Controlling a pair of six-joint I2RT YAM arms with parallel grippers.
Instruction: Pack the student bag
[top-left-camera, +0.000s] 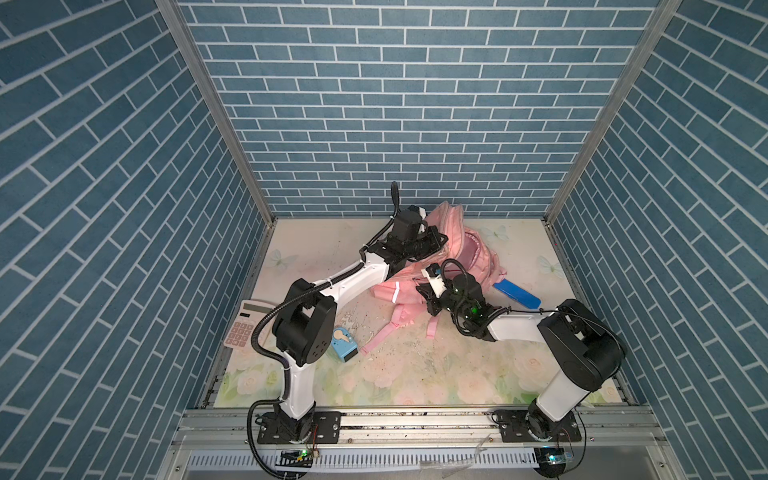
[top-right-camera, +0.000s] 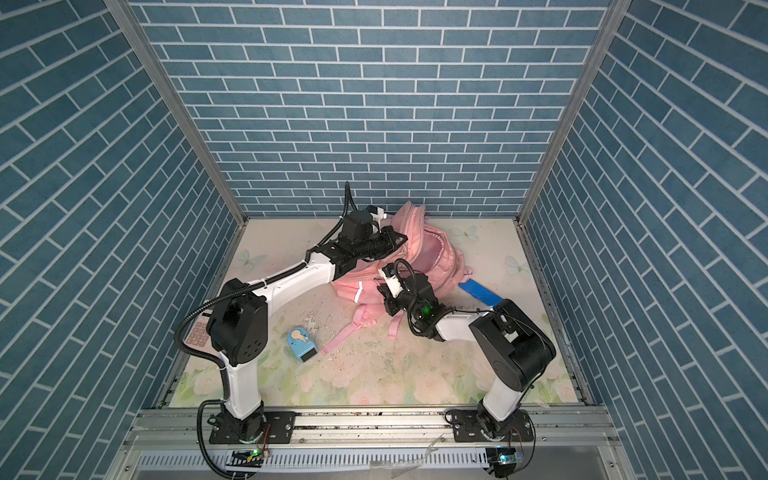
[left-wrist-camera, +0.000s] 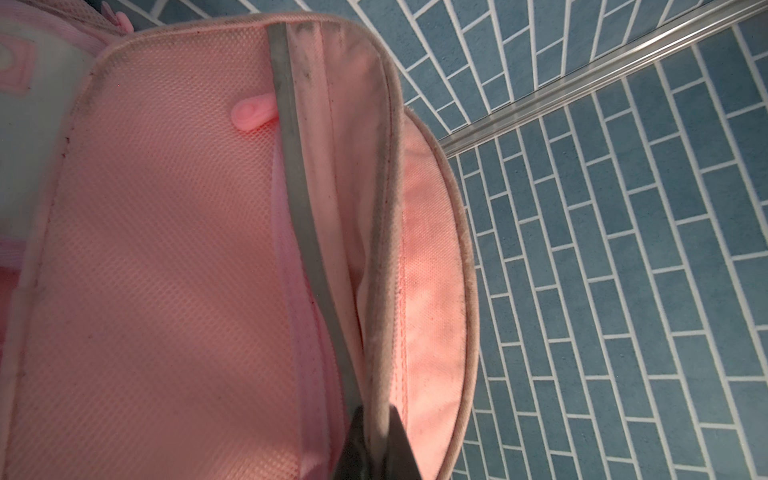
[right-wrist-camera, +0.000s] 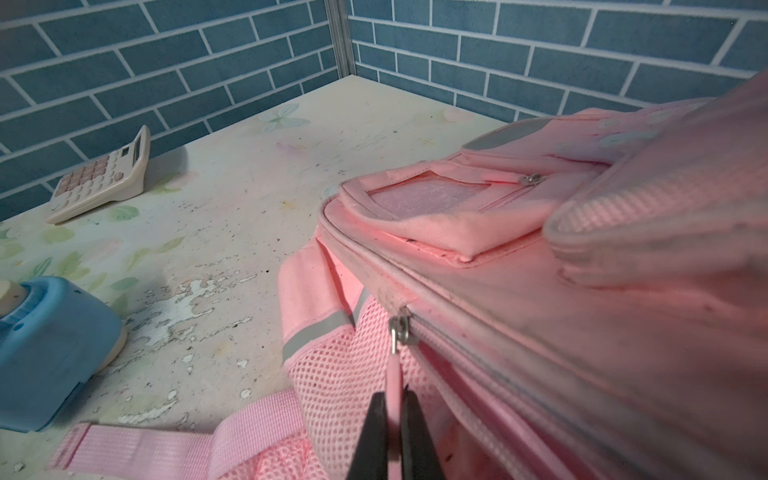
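The pink student bag (top-left-camera: 461, 245) (top-right-camera: 419, 249) lies at the back middle of the table, its main opening gaping upward. My left gripper (left-wrist-camera: 380, 415) is shut on the piped rim of that opening and holds the bag's top edge (top-left-camera: 430, 216) up near the back wall. In the right wrist view my right gripper (right-wrist-camera: 394, 399) is shut on the pink zipper pull (right-wrist-camera: 394, 370), which hangs from a metal slider (right-wrist-camera: 401, 330) at the bag's lower side seam. In both top views the right gripper (top-left-camera: 422, 291) (top-right-camera: 381, 287) sits against the bag's near side.
A pink calculator (top-left-camera: 245, 328) (right-wrist-camera: 104, 183) lies at the left edge. A light blue sharpener-like box (top-left-camera: 345, 343) (right-wrist-camera: 50, 353) stands front left of the bag. A blue flat case (top-left-camera: 517, 293) lies to the bag's right. Pink straps (top-left-camera: 386, 328) trail toward the front.
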